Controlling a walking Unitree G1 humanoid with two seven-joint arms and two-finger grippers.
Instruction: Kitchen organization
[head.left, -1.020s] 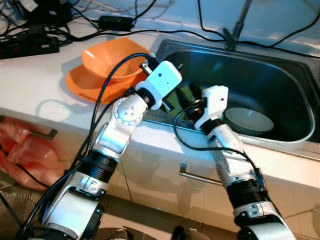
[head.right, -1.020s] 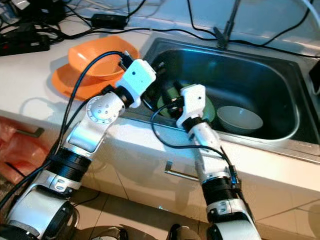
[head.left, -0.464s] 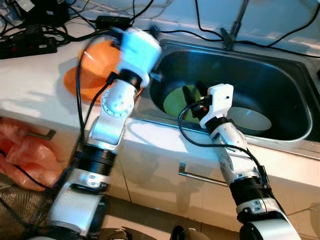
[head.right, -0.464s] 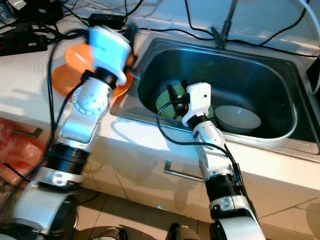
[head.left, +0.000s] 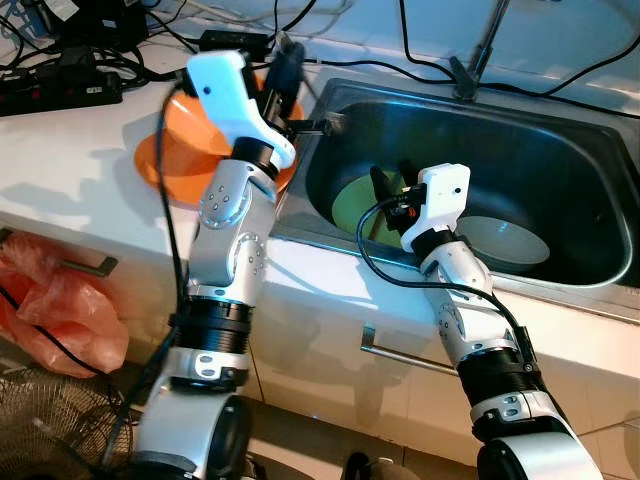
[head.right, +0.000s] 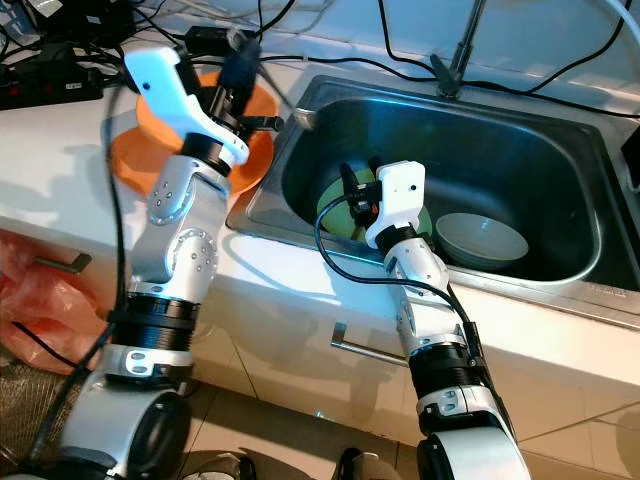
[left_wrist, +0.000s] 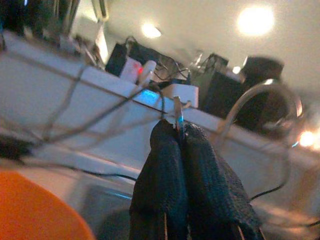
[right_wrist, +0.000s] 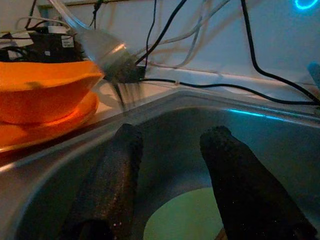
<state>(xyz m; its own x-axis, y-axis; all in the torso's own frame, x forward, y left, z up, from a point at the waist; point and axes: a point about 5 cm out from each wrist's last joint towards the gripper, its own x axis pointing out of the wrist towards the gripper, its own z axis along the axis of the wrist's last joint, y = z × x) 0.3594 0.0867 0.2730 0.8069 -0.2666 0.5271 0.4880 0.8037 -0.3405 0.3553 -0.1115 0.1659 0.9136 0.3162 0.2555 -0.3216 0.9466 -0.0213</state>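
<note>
Two dishes are in the sink (head.left: 590, 190) in the middle right of the frame — a green plate (head.left: 355, 200) and a grey bowl (head.left: 505, 238). The right gripper (head.left: 385, 190) hangs over the plate, fingers apart, holding nothing. The left gripper (head.left: 285, 75), upper left, is closed on a metal fork (head.left: 318, 124), raised above the orange bowl (head.left: 185, 125) on its orange plate (head.left: 160, 170). I judge the sorting is only partly done — plate and bowl remain.
</note>
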